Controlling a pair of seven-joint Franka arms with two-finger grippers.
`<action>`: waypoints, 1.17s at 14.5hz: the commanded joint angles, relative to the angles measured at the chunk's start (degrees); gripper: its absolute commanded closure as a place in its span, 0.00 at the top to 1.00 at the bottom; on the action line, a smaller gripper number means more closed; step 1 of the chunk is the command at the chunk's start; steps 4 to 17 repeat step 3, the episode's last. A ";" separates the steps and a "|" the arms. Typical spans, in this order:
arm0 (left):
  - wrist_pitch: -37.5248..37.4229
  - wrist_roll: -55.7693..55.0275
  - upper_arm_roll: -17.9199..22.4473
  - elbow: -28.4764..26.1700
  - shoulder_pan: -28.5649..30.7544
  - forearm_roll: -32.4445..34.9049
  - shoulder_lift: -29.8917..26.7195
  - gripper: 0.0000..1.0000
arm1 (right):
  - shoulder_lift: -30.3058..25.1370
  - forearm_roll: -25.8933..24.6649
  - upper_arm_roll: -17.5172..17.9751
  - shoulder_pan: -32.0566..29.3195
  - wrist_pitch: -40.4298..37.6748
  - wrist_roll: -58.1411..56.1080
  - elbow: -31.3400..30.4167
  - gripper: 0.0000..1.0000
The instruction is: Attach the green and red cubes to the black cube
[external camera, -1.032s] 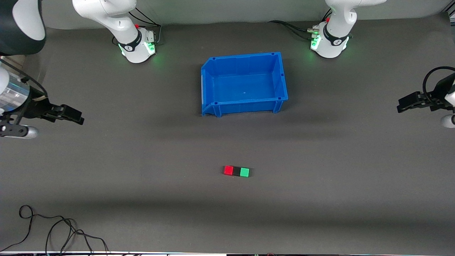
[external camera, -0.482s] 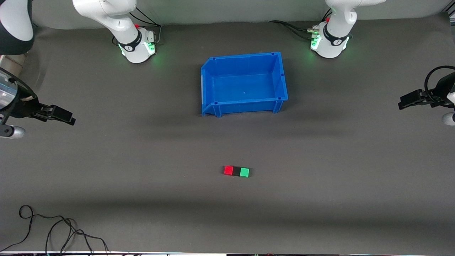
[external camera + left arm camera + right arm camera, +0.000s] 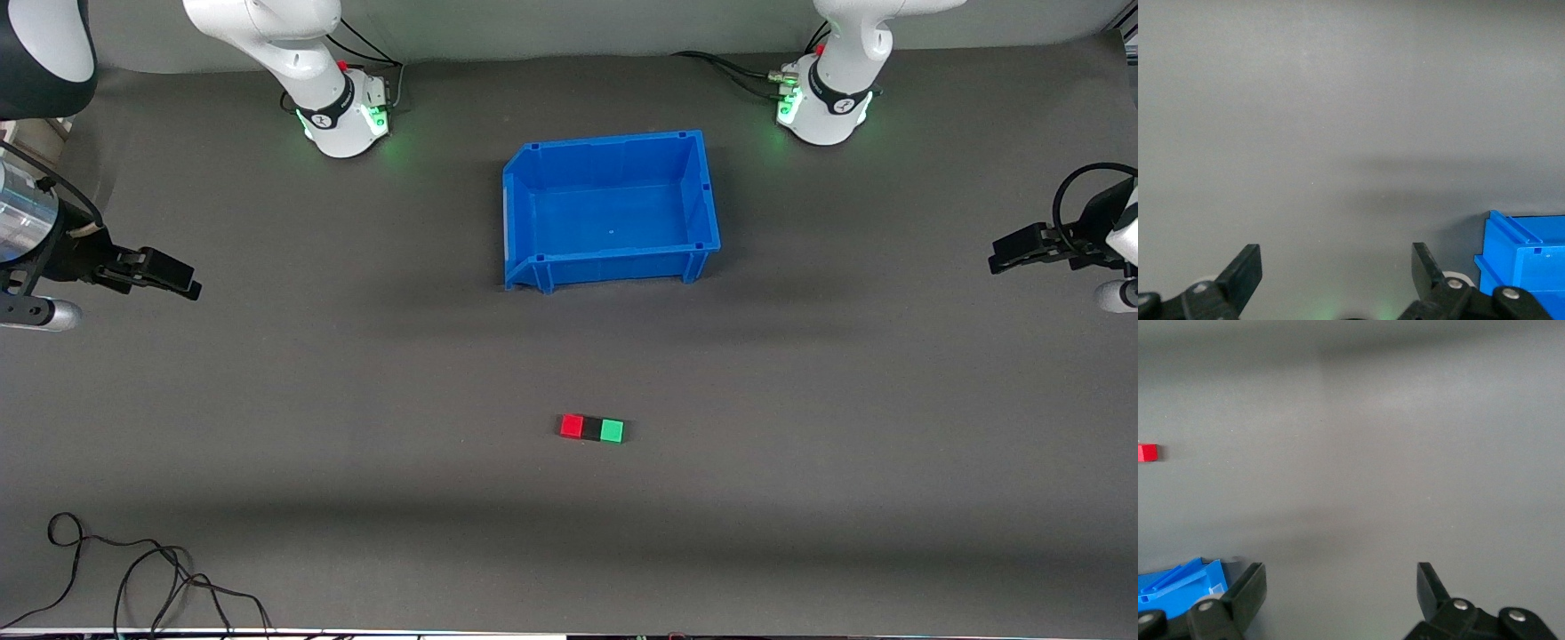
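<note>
Bin (image 3: pixel 612 210) is sitting empty at twelve o'clock from our joined row: red cube (image 3: pixel 572 426), black cube (image 3: pixel 591 429), green cube (image 3: pixel 612 431) touching. We are holding left gripper (image 3: pixel 1013 252) and right gripper (image 3: pixel 173 277) spread, empty, over the table ends.

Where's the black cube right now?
In the front view the black cube sits on the mat between the red cube and green cube, touching both, nearer the camera than the blue bin.
</note>
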 commanded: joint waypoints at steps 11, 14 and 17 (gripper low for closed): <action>0.35 0.88 0.19 -0.70 -0.06 -0.10 -1.25 1.00 | -0.74 -1.21 0.34 -0.21 0.68 -0.31 -0.87 1.00; 0.35 0.88 0.19 -0.70 -0.06 -0.10 -1.25 1.00 | -0.74 -1.21 0.34 -0.21 0.68 -0.31 -0.87 1.00; 0.35 0.88 0.19 -0.70 -0.06 -0.10 -1.25 1.00 | -0.74 -1.21 0.34 -0.21 0.68 -0.31 -0.87 1.00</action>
